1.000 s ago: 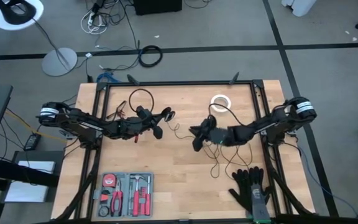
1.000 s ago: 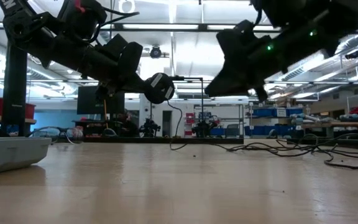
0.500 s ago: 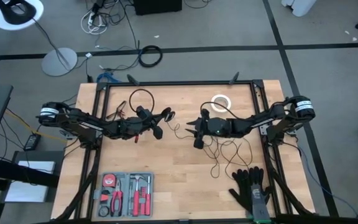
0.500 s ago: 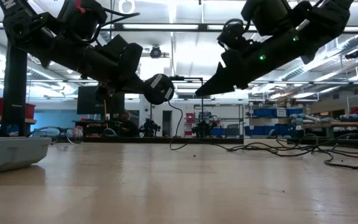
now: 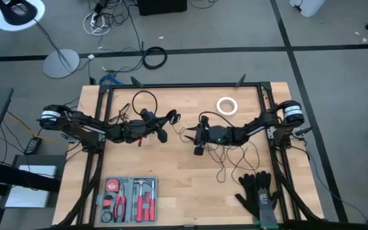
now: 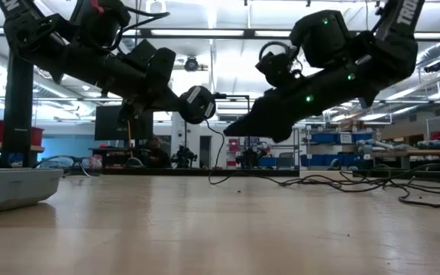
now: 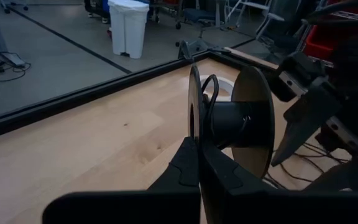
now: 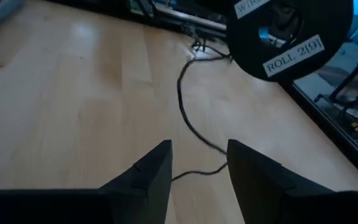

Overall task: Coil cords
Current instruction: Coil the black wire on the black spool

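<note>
The left gripper hangs above the wooden table a little left of the white tape ring, and it is clamped on a small black spool (a label on one face reads "ROLL 2[9]" in the right wrist view). In the left wrist view its fingers press against the spool's near flange, with the hub and far flange just beyond. In the low view the spool sits clear of the table surface.

The thin black cord runs from the spool, drops to the wood, and trails in loose loops toward the right, below the tape ring and near the black gloves.

The right gripper is just right of the spool, below and left of the tape ring, with its fingers spread apart and nothing between them. In the right wrist view the cord lies on the table ahead of those fingers, leading to the spool.

A grey tool tray with red-handled tools rests at the table's front edge, well apart from the tape ring.
</note>
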Robot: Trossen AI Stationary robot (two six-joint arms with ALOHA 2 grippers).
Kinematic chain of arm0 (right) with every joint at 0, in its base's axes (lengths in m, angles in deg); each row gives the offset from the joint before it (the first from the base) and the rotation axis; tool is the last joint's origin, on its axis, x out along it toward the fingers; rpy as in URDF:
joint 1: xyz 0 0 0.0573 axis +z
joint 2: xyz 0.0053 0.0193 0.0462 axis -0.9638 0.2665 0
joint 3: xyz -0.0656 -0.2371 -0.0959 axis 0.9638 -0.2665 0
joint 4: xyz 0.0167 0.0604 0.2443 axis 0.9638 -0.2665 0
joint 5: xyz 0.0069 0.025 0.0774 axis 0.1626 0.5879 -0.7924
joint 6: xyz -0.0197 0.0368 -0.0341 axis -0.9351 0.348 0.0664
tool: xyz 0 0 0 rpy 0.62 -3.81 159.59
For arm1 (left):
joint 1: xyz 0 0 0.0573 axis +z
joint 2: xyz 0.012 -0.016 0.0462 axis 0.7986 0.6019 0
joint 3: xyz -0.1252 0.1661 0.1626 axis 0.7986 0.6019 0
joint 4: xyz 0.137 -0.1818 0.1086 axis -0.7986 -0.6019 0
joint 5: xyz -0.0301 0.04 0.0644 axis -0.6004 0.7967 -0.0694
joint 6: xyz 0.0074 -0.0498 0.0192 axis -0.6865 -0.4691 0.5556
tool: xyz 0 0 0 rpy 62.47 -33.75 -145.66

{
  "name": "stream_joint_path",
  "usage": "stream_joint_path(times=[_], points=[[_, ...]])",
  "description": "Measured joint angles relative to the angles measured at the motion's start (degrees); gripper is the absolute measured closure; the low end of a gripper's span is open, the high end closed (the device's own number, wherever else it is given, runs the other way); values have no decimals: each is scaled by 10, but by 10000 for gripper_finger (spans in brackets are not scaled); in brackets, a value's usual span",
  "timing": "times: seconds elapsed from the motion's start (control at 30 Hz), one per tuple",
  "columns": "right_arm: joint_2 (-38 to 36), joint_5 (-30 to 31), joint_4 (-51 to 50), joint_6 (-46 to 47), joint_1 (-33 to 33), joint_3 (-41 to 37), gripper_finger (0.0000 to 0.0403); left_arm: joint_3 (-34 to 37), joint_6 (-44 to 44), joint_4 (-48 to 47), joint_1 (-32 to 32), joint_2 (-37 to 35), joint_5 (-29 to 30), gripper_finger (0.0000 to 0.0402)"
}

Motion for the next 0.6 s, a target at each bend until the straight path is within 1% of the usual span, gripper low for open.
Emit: stream_joint_path(times=[0.2, 0.3, 0.37, 0.47, 0.57, 0.6], points=[[55, 10, 0, -15, -4, 54, 252, 0, 1, 8, 0, 0, 0, 401], [79, 43, -26, -16, -4, 83, 254, 0, 1, 4, 0, 0, 0, 401], [84, 60, -52, -18, -3, 94, 262, 0, 1, -4, 0, 0, 0, 401], [82, 68, -80, -17, 0, 98, 302, 0, 0, -13, 0, 0, 0, 401], [77, 69, -78, -16, 4, 97, 370, 0, 0, -15, 0, 0, 0, 401], [76, 70, -78, -16, 5, 97, 386, 0, 1, -14, 0, 0, 0, 401]])
